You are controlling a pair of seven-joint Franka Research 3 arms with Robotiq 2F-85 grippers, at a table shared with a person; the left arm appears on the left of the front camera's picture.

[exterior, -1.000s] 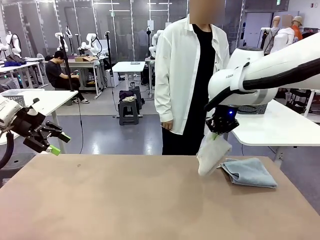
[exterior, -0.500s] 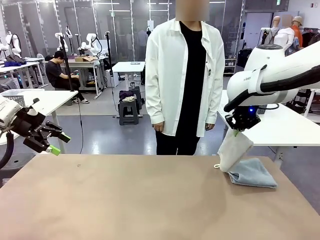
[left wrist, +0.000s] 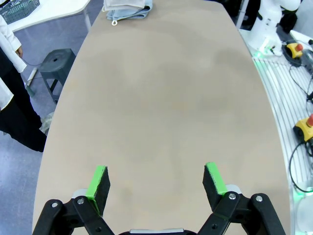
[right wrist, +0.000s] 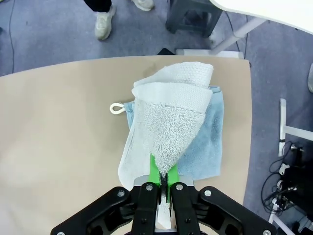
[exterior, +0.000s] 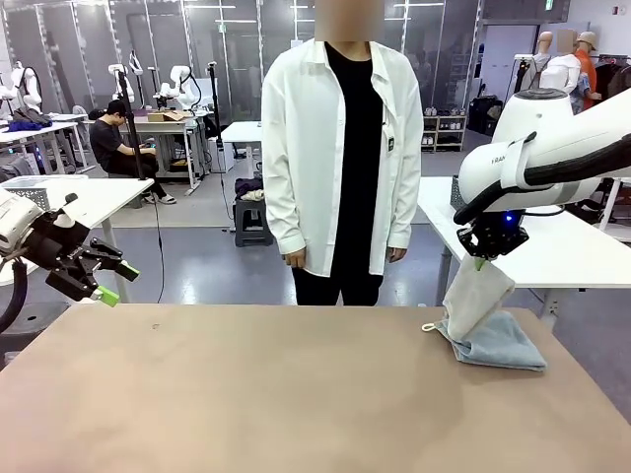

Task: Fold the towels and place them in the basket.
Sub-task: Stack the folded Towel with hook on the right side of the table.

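Towel work at the table's right far corner. Right gripper pinching the cream towel, hanging, lower edge touching the blue towel lying folded below. Left gripper spread wide, holding nothing, well apart. Best to lower slowly, lay on top of the blue one. Corner loop the blue towel's.

Robotics lab, rows of white tables, glass partitions
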